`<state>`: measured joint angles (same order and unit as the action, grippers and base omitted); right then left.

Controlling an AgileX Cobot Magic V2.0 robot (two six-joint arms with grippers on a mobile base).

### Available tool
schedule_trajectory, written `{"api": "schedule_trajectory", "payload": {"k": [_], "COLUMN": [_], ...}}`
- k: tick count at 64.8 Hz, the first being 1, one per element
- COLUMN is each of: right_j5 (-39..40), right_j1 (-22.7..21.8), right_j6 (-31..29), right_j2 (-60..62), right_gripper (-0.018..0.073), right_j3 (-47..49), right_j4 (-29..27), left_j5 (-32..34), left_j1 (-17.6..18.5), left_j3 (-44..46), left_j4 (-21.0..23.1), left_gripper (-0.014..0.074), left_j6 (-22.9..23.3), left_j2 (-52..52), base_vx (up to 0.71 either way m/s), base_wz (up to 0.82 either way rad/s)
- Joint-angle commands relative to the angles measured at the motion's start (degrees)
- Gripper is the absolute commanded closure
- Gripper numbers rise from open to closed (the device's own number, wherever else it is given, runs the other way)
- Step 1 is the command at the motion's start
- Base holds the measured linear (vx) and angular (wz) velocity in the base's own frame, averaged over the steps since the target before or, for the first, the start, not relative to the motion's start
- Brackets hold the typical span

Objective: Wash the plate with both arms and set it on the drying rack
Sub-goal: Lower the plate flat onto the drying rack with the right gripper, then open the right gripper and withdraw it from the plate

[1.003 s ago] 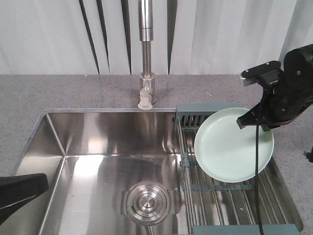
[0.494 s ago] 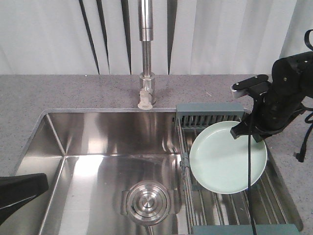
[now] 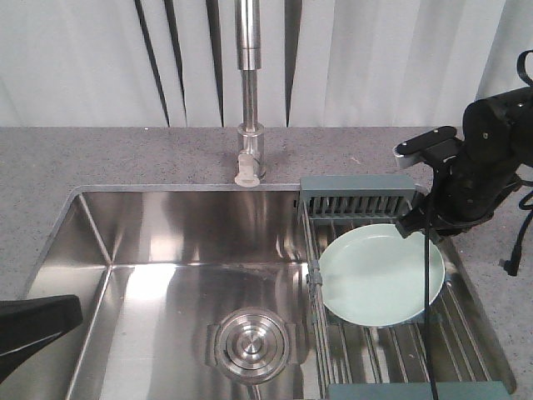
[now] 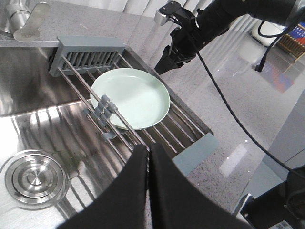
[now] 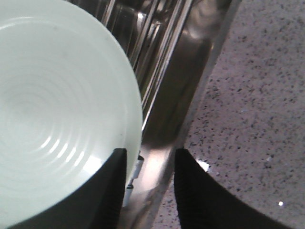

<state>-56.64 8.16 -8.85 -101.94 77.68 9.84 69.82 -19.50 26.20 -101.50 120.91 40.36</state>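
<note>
Right black angular gripper point(image 5: 145, 183): fingers spread, nothing between them, poised just past the rim of the round pale mint-green plate point(image 3: 381, 274). Left black gripper point(image 4: 148, 191): fingers pressed together, empty, over the steel sink basin point(image 3: 166, 250), well apart from the plate. Plate lies nearly flat on the steel-rod drying rack with grey-blue end pieces point(image 3: 356, 196). Judgement: placing appears done; only withdrawal remains.

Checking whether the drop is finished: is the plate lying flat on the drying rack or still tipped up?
Flat. The plate lies face up across the drying rack rods; the open right claw is clear of it.
</note>
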Motion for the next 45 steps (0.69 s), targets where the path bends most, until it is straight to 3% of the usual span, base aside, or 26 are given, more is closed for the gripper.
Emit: {"api": "schedule_trajectory", "payload": {"k": [1, 14, 24, 38, 45], "right_j5": [1.0, 2.7, 4.4, 5.0, 4.7], "right_j1": [-0.3, -0.3, -0.3, -0.3, -0.3], "right_j6": [1.2, 1.9, 1.7, -2.5, -7.1], "right_j2": [2.9, 6.2, 11.9, 22.4, 28.4], "right_gripper": [0.0249, 0.0256, 0.0331, 0.0572, 0.057], "right_j3": [1.6, 1.6, 1.6, 1.6, 1.0], "right_j4": [3.9, 6.1, 4.7, -3.2, -11.1], "left_j5": [7.4, 7.4, 7.4, 7.4, 7.2], "left_j1": [-0.1, -0.1, -0.1, -0.1, -0.1], "left_j3": [1.4, 1.4, 1.4, 1.4, 1.4], "left_j4": [-1.8, -1.8, -1.8, -1.8, -1.8], "left_gripper": [0.0602, 0.0602, 0.0602, 0.0602, 0.0602], "left_j6": [0.3, 0.3, 0.3, 0.3, 0.3], "left_j2": [-0.2, -0.2, -0.2, -0.2, -0.2], "base_vx": [0.0, 0.0, 0.0, 0.0, 0.0], "base_wz": [0.0, 0.0, 0.0, 0.0, 0.0]}}
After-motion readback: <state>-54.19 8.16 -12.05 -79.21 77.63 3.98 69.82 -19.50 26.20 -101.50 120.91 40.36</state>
